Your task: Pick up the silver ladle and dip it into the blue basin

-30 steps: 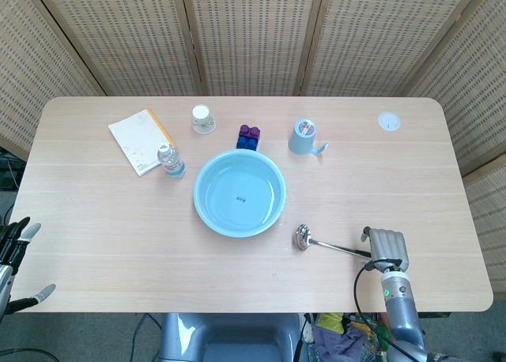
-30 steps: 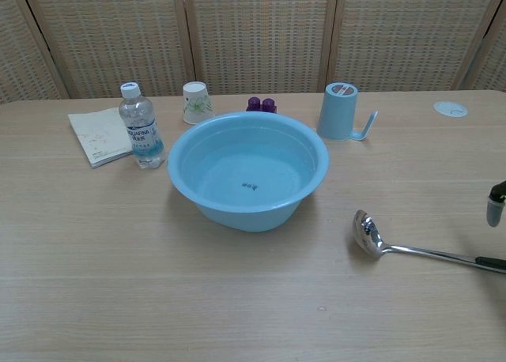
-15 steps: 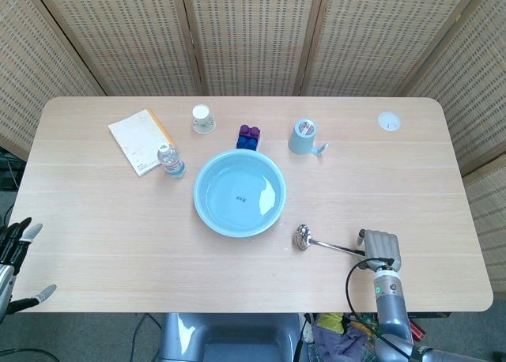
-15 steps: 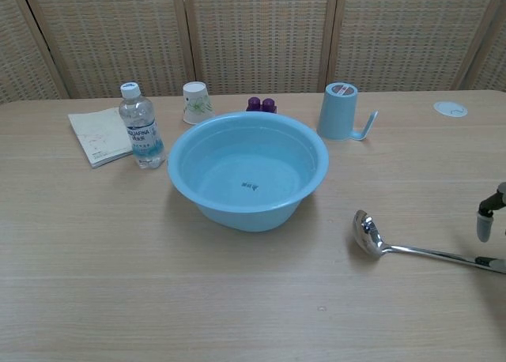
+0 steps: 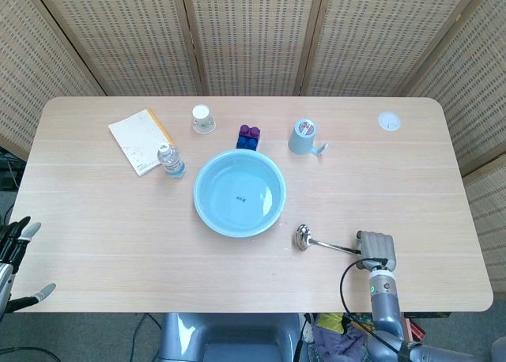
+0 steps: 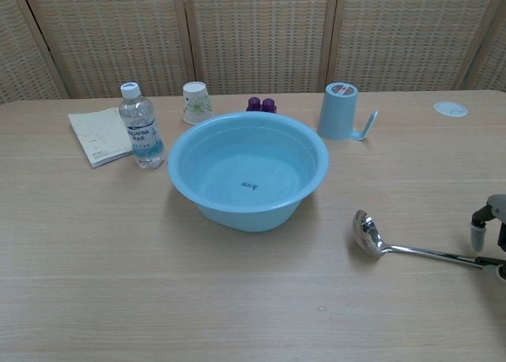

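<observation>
- The left hand (image 5: 14, 255) hangs off the table's left edge, fingers spread, holding nothing.
- The blue basin (image 5: 239, 193) sits mid-table with water in it; nothing has been dipped yet.
- The silver ladle (image 5: 320, 241) lies flat on the table to the right of the basin, bowl toward it.
- The right hand (image 5: 376, 248) sits over the handle's far end, fingers curled down around it; whether they actually grip it I cannot tell.
- Lift and dip remain.

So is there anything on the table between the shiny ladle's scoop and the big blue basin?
No. In both views only bare wooden table separates the silver ladle's scoop from the round blue basin.
</observation>
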You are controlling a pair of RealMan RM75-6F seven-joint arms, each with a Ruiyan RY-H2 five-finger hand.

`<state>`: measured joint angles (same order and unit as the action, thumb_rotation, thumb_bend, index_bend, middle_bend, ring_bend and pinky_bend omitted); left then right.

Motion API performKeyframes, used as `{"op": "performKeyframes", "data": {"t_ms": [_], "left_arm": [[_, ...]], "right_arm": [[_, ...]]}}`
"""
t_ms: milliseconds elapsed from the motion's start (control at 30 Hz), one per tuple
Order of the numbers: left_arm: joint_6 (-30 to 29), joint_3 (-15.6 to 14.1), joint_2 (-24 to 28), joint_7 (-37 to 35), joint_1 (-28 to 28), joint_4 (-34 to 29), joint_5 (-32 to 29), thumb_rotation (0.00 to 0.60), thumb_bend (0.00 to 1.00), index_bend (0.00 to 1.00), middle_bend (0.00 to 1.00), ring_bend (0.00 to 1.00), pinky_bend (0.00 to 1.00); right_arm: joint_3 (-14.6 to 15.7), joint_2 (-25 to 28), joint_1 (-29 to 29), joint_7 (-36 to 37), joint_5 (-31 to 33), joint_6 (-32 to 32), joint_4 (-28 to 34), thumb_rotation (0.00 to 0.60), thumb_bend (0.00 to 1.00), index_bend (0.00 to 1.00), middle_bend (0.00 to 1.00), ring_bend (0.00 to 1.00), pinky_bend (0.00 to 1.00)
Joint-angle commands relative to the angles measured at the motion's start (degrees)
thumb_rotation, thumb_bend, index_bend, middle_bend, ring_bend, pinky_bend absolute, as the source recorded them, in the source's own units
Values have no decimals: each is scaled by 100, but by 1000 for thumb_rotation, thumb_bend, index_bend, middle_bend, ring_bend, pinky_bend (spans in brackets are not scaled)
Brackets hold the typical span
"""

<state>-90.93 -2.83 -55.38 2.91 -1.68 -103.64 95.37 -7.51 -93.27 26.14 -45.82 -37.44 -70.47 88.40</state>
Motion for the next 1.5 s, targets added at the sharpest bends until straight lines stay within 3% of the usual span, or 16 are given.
{"op": "performKeyframes", "data": {"t_ms": [33, 1000, 1100, 1333, 1500], "left_arm": [[11, 6, -5, 4, 4, -1, -21, 600, 0, 0, 0, 0, 0], [42, -1, -24, 38, 18, -3, -46, 600, 0, 0, 0, 0, 0], [41, -2, -26, 39, 17, -1, -46, 600, 0, 0, 0, 0, 0], [47, -1, -23, 36, 21, -6, -54, 600, 0, 0, 0, 0, 0], [46, 0, -14, 17, 22, -4, -58, 600, 0, 0, 0, 0, 0]], "right_arm": [[28, -30, 8, 15, -27, 11, -50, 600, 331, 459, 914, 923, 1000], [164, -267, -18, 78, -56, 258, -670, 600, 402, 500, 914, 923, 1000], [171, -268, -17, 70, -62, 268, -681, 600, 441, 549, 914, 923, 1000], [161, -214, -41, 148, -187, 201, -618, 600, 636, 678, 914, 923, 1000], [113, -77, -101, 269, -264, 94, -411, 600, 694, 693, 914, 934, 1000]]}}
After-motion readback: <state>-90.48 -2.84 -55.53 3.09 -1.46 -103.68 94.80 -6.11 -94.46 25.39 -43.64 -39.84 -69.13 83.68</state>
